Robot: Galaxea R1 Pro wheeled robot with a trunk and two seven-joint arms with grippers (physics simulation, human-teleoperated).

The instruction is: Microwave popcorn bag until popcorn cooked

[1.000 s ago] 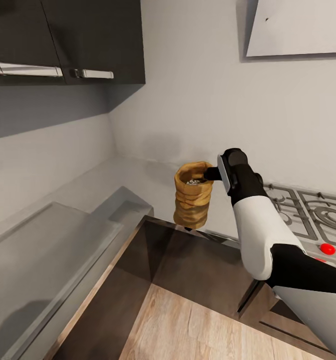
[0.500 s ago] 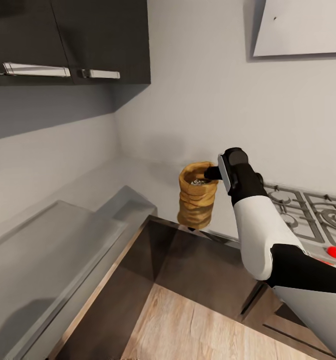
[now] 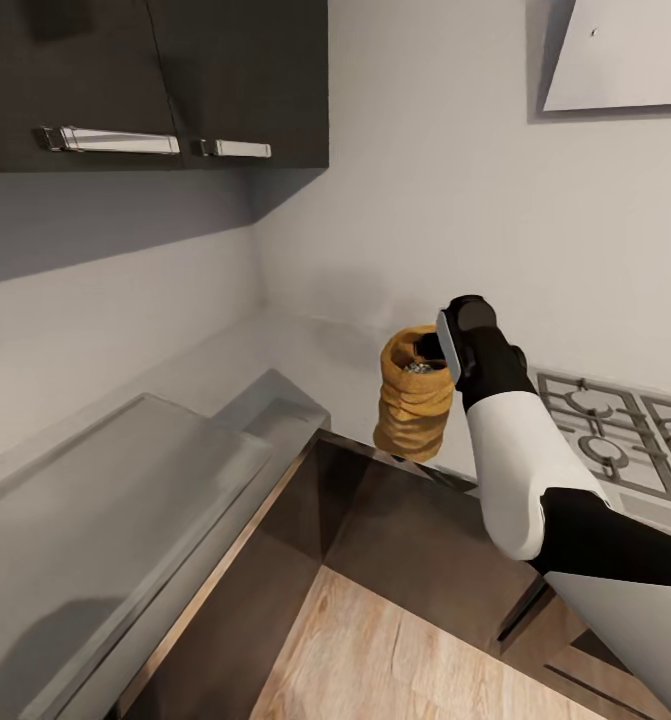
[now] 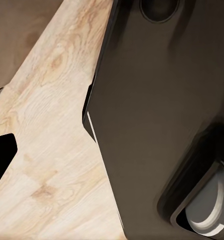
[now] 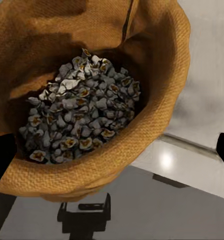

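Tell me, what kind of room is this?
A kitchen, most likely: a gas hob is set into a grey countertop, with dark wall cabinets above. The right hand is open at a popcorn bag.

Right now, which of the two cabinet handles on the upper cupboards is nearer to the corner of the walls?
The shorter handle, on the narrower dark door. The longer handle sits further from the corner.

The popcorn bag (image 3: 413, 408) is tan-brown, banded with horizontal creases; the popcorn (image 5: 76, 116) in it is whitish-grey flecked with yellow; the worktop (image 3: 105, 480) is glossy grey; wall cabinets (image 3: 155, 80) are dark brown-black with steel handles; the floor (image 4: 46, 130) is pale wood grain; the right arm (image 3: 520, 470) is white and black.
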